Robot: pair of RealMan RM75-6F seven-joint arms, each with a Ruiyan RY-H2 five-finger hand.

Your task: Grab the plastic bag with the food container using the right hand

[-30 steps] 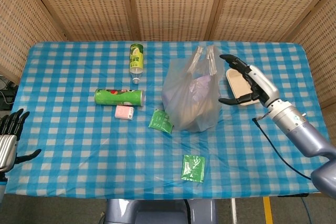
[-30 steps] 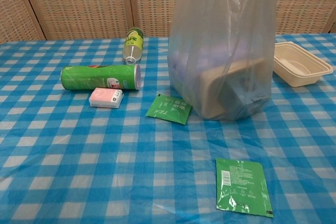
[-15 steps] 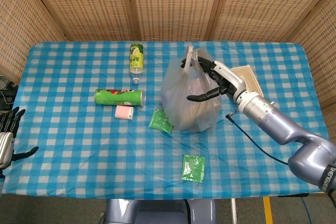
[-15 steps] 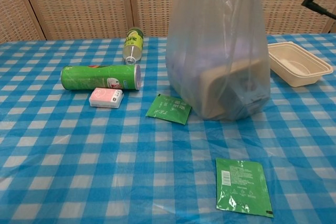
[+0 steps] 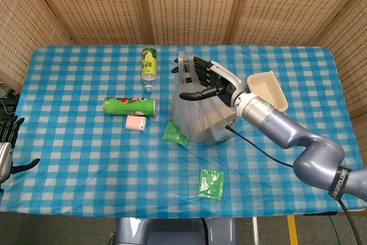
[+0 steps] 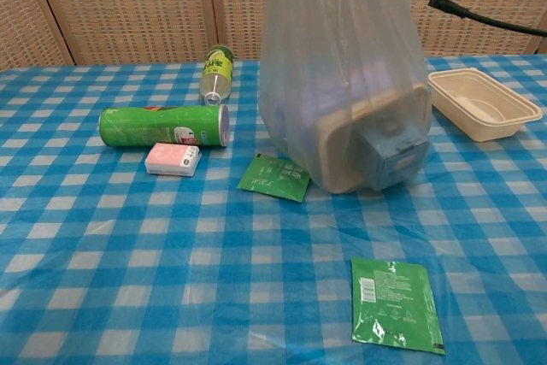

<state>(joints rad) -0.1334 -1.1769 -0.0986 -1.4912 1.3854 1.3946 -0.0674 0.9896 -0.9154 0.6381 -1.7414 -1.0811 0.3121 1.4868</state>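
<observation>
The right hand (image 5: 202,82) is curling its fingers around the top of the see-through plastic bag (image 6: 342,83) holding the tan food container (image 6: 363,150), so it should be squeezing the handles tight before lifting straight up.

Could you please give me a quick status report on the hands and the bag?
Right hand at the handles of the plastic bag, grip unconfirmed. Left hand at table edge, empty. Food container inside bag. Nothing blocking.

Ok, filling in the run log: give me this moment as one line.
right hand: at plastic bag handles, grip unclear | food container: inside bag | left hand: idle, table edge
</observation>
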